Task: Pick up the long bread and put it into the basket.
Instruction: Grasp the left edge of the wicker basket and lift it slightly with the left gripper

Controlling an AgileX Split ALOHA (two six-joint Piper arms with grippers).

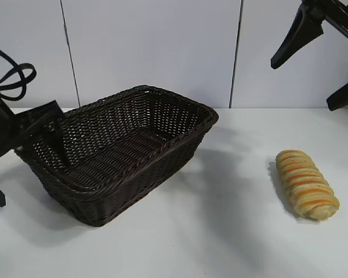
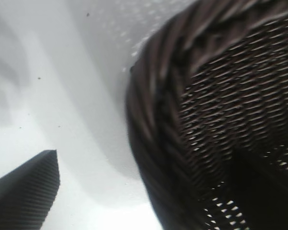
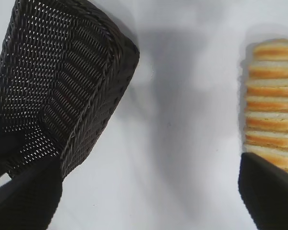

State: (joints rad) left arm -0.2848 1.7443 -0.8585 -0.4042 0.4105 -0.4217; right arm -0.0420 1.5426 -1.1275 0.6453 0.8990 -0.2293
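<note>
The long bread [image 1: 307, 183], golden-tan with orange-brown stripes, lies on the white table at the right, apart from the basket; it also shows in the right wrist view [image 3: 272, 104]. The dark brown wicker basket [image 1: 180, 149] stands left of centre and holds nothing. My right gripper [image 1: 302, 86] hangs high above the table's right side, open and empty, above and behind the bread; in its wrist view [image 3: 146, 201] the bread lies by one finger. My left gripper [image 1: 32, 174] is open at the basket's left end, one finger inside, one outside, straddling the rim [image 2: 153, 143].
The white table [image 1: 232, 231] runs to a white panelled wall [image 1: 151, 52] behind. A black cable loop [image 1: 14, 78] hangs at the far left by the left arm. The basket also shows in the right wrist view [image 3: 62, 81].
</note>
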